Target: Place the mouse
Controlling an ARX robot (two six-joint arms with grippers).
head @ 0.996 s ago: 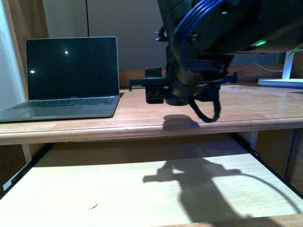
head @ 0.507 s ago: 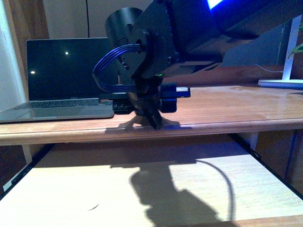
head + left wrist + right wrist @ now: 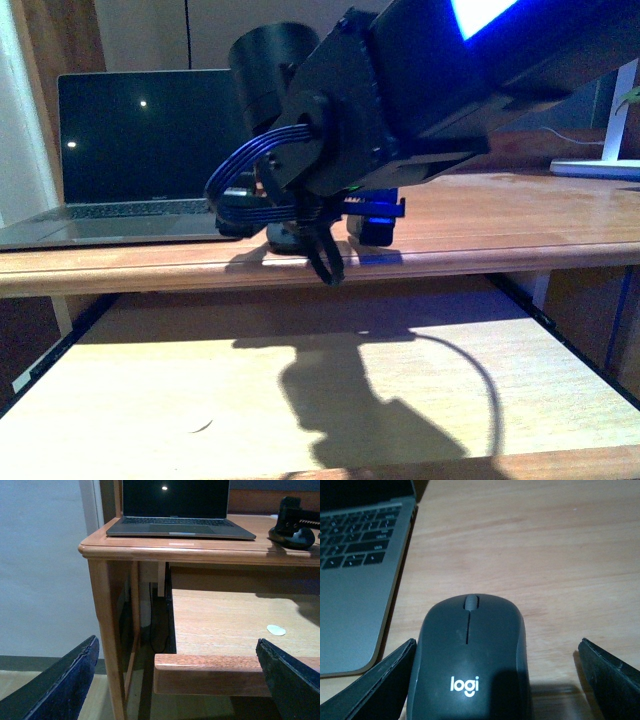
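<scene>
The dark grey mouse point(image 3: 470, 655) with a pale logo lies on the wooden desk top point(image 3: 545, 555), just right of the laptop point(image 3: 355, 555). My right gripper point(image 3: 496, 642) is open around it, one finger close against its side and the other well apart. In the front view the right gripper point(image 3: 310, 235) sits low on the desk top beside the laptop point(image 3: 150, 150), and the arm hides the mouse. My left gripper point(image 3: 177, 640) is open and empty, low in front of the desk's left corner.
A pull-out shelf point(image 3: 300, 380) lies under the desk top point(image 3: 500, 230), with a small white spot point(image 3: 276, 629) on it. A white lamp base point(image 3: 600, 165) stands at the far right. A pale wall point(image 3: 45, 565) is left of the desk leg.
My right arm has swung left across the desk top and come down next to the laptop's right edge. Over the last half second it barely moved.
</scene>
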